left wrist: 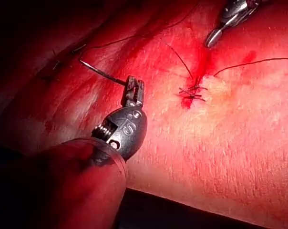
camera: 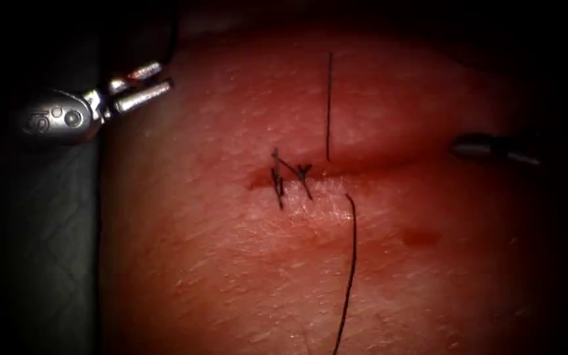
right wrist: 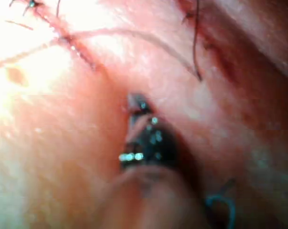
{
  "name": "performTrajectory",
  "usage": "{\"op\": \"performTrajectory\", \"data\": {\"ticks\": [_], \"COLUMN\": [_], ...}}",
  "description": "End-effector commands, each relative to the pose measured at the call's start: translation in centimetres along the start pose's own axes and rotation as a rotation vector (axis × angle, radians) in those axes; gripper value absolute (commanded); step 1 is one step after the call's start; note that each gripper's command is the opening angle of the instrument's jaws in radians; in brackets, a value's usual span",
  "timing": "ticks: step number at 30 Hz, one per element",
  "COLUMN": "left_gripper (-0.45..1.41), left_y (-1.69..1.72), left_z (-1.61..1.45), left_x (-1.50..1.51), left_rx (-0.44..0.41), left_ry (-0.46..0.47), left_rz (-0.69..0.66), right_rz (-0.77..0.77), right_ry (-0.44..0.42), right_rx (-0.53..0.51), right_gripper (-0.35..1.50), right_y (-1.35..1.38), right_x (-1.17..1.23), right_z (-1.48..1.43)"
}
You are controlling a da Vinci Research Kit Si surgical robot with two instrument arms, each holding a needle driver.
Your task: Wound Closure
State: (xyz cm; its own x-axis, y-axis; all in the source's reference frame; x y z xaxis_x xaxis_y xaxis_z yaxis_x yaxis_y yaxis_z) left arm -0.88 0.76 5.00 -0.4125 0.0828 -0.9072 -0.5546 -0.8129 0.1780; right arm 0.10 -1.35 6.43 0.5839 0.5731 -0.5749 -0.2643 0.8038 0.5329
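The tissue (camera: 244, 276) has a cut (camera: 369, 165) running across it, with dark stitches and knots (camera: 290, 176) at its left end. My left tool (camera: 141, 83) hovers off the tissue's left edge, far from the stitches. In the left wrist view its jaws (left wrist: 134, 90) are shut on the curved needle (left wrist: 101, 72) near one end; the rest of the needle curves out above the tissue, not in it. My right tool (camera: 488, 146) sits low by the cut's right end, jaws shut with nothing seen in them (left wrist: 211, 40). One thread strand (camera: 329, 105) runs up from the cut, another (camera: 350, 263) trails down.
A small spot of red fluid (camera: 421, 236) lies below the cut's right part. Dark cloth (camera: 41, 250) borders the tissue on the left. Older stitches (right wrist: 79, 50) show on the tissue in the right wrist view.
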Motion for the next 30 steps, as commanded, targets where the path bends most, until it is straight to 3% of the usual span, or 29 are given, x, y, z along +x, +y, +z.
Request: {"op": "performTrajectory", "data": {"ticks": [1,3,4,9,12,17,23,26,27,30], "left_gripper": [-0.45,-0.45,-0.45,-0.45,-0.45,-0.45,-0.45,-0.45,-0.45,-0.45], "left_y": [0.04,0.04,0.04,0.04,0.04,0.04,0.05,0.04,0.04,0.04], "left_z": [0.06,0.06,0.06,0.06,0.06,0.05,0.08,0.11,0.14,0.17], "left_x": [-0.03,-0.03,-0.03,-0.02,-0.02,-0.02,-0.02,-0.03,-0.04,-0.08], "left_rx": [-0.002,-0.002,-0.002,-0.002,-0.002,-0.001,-0.002,-0.002,-0.001,-0.002], "left_ry": [0.002,0.002,0.002,0.001,0.001,0.001,0.002,0.004,0.004,0.003], "left_rz": [-0.001,-0.001,-0.001,-0.001,-0.001,-0.001,-0.001,-0.001,-0.001,-0.005], "right_rz": [-0.002,-0.009,-0.007,0.014,-0.037,-0.070,-0.064,-0.066,-0.069,-0.078], "right_ry": [-0.021,-0.062,-0.071,-0.093,-0.121,-0.106,0.044,0.082,0.138,0.184], "right_rx": [-0.008,-0.055,-0.064,-0.091,-0.119,-0.114,-0.113,-0.067,-0.029,-0.001], "right_gripper": [0.36,0.76,0.86,1.11,1.41,1.41,1.45,1.41,1.38,1.35], "right_y": [-0.04,0.02,0.04,0.08,0.02,-0.07,-0.20,-0.38,-0.52,-0.64], "right_x": [-0.14,-0.26,-0.31,-0.43,-0.36,-0.08,0.45,0.73,0.88,1.02], "right_z": [0.00,-0.18,-0.25,-0.49,-0.69,-0.88,-1.11,-1.09,-1.03,-0.92]}}
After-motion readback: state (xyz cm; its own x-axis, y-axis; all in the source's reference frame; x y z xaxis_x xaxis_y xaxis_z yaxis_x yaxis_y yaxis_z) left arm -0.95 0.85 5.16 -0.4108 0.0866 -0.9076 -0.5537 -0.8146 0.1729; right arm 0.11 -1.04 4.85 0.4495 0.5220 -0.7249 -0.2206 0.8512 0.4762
